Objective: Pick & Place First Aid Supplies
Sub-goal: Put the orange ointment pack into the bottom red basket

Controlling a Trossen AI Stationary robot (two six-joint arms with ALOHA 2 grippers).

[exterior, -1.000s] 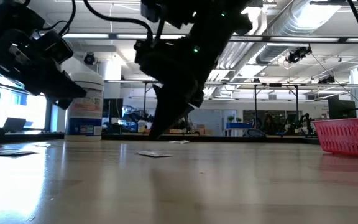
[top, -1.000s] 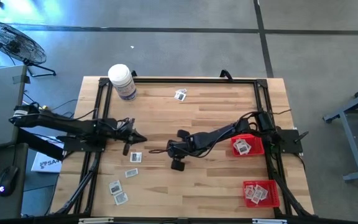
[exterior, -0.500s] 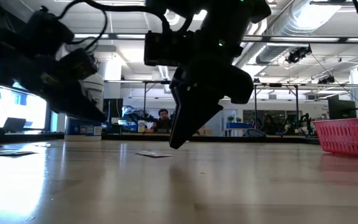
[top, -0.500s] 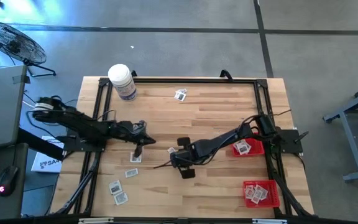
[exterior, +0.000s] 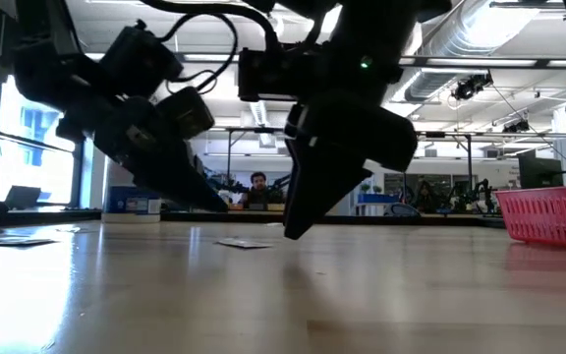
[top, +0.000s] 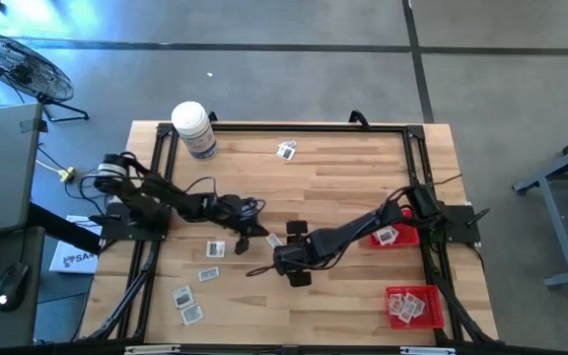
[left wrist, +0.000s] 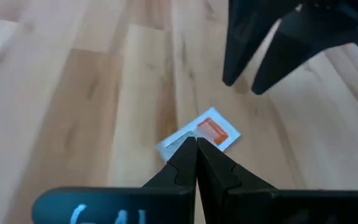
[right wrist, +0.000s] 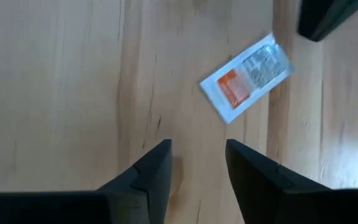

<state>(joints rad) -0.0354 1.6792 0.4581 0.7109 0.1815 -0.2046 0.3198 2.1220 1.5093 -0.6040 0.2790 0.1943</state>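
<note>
A small white packet with an orange patch (top: 274, 240) lies flat on the wooden table near its middle, between my two grippers; it also shows in the left wrist view (left wrist: 205, 132) and the right wrist view (right wrist: 248, 77). My left gripper (top: 255, 238) is shut, its tips (left wrist: 195, 144) at the packet's left edge. My right gripper (top: 282, 258) is open and empty, just to the near side of the packet (right wrist: 196, 163). Several more packets lie near the table's near left (top: 208, 274) and one at the far edge (top: 286, 150). My left gripper's shut fingertips (left wrist: 191, 149) stand over the packet's edge (left wrist: 178, 142), slanting down from the table's left. I cannot tell whether they touch it. The packet lies flat on the table.
A white bottle (top: 193, 128) stands at the far left corner. Two red mesh baskets holding packets stand at the right, one mid-table (top: 392, 234) and one near the front edge (top: 412, 306). A black frame (top: 294, 126) runs round the table. A person shows far behind (exterior: 255, 185).
My left gripper has reached toward the table's right edge and a little toward the near edge, up to the middle packet. My right gripper has shifted a little toward the near edge. The packets have stayed where they were.
</note>
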